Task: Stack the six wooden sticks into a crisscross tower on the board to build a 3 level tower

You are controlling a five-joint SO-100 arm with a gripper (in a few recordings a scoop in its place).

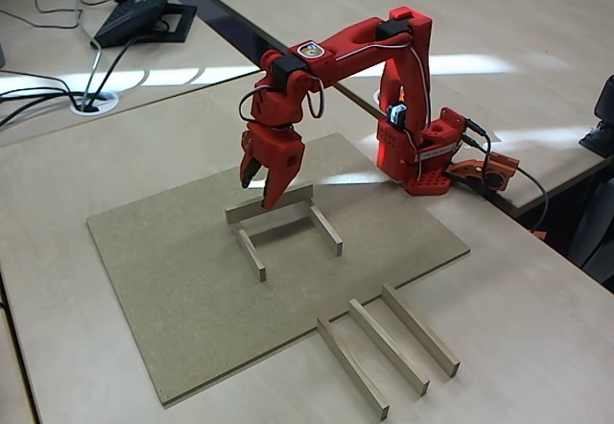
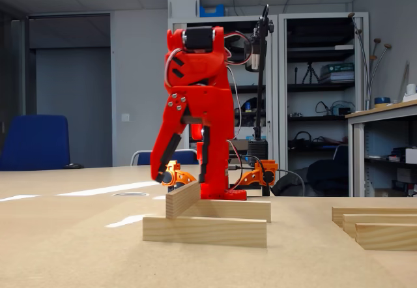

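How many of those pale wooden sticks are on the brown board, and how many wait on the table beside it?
Pale wooden sticks on the brown fibreboard board: 3
Pale wooden sticks on the beige tabletop: 3
Total: 6

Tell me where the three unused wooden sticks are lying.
In the higher fixed view, the three unused sticks lie side by side on the pale tabletop, just off the board at its lower-right edge, right of the started tower.
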